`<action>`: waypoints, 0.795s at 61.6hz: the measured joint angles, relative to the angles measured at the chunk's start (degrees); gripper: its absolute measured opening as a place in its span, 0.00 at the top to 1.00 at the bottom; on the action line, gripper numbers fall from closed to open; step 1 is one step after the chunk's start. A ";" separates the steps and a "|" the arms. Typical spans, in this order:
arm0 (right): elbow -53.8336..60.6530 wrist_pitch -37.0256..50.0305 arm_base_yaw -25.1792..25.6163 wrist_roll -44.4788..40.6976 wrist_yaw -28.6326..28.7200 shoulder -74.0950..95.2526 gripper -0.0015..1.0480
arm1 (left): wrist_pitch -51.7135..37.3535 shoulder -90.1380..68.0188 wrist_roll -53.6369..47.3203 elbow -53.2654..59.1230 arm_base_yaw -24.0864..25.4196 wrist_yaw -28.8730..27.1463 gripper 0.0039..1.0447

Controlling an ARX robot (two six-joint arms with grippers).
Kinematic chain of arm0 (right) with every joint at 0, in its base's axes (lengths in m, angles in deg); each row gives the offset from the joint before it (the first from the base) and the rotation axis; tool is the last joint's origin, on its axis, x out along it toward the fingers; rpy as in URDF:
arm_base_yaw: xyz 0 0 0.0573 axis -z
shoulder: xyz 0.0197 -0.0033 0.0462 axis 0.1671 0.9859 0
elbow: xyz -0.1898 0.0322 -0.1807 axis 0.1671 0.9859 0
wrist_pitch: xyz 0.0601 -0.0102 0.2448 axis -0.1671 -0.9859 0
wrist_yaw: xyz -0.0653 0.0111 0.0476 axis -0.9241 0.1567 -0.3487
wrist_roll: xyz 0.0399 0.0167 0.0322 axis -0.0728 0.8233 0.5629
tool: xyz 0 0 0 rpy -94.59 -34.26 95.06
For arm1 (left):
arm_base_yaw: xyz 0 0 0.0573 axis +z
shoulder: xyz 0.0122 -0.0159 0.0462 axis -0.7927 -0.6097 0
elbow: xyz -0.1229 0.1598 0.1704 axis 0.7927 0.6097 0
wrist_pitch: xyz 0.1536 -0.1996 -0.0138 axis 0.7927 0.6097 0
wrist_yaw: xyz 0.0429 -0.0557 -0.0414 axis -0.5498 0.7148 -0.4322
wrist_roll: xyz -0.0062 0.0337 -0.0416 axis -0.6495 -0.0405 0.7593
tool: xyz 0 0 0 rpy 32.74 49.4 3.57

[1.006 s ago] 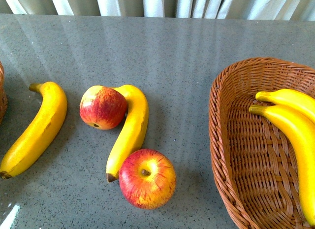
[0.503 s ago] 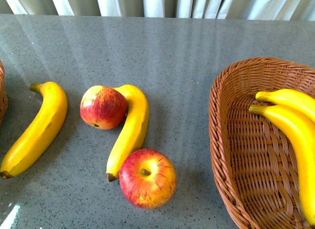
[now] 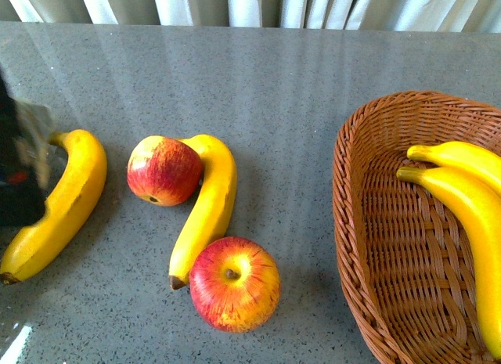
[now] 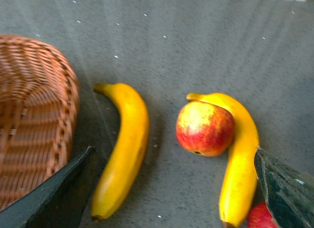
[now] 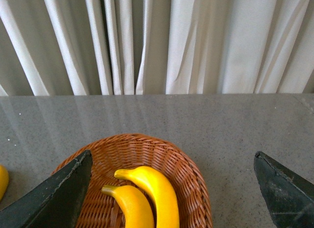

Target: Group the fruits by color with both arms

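Observation:
Two bananas and two apples lie on the grey table. The left banana (image 3: 66, 200) is alone. The middle banana (image 3: 207, 203) curves between the upper apple (image 3: 163, 171) and the lower apple (image 3: 235, 284), touching both. Two more bananas (image 3: 470, 215) lie in the right wicker basket (image 3: 352, 223). My left arm (image 3: 19, 164) is a blurred dark shape at the left edge. My left gripper (image 4: 174, 150) is open and empty above the left banana (image 4: 122, 149) and upper apple (image 4: 205, 128). My right gripper (image 5: 172, 154) is open and empty above the basket's bananas (image 5: 152, 189).
A second wicker basket (image 4: 29, 115) stands left of the left banana and looks empty where it shows. White curtains (image 5: 157, 41) hang behind the table's far edge. The right basket's rim (image 5: 196, 189) shows below my right gripper.
My left arm has come into the front view at the left edge, blurred, and covers the left basket's rim. The fruits have not moved.

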 joint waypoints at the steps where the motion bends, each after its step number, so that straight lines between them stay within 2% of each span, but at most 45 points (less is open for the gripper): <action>1: 0.00 0.00 0.00 0.00 -0.02 0.00 0.09 | -0.35 -0.55 0.28 -0.04 -0.26 0.02 0.09; 12: 0.00 0.00 0.00 0.00 -0.02 0.00 0.09 | -5.55 -7.93 3.13 -0.35 -4.15 0.04 0.09; 24: 0.00 0.00 0.00 0.00 -0.02 0.00 0.09 | -7.48 -13.16 5.25 -0.35 -6.08 0.61 0.09; 34: 0.00 0.00 0.00 0.00 -0.02 0.00 0.09 | -13.11 -15.89 1.95 0.00 -6.05 9.55 0.09; 49: 0.00 0.00 0.00 0.00 0.00 0.00 0.09 | -19.56 -22.51 -8.74 0.46 2.91 23.65 0.09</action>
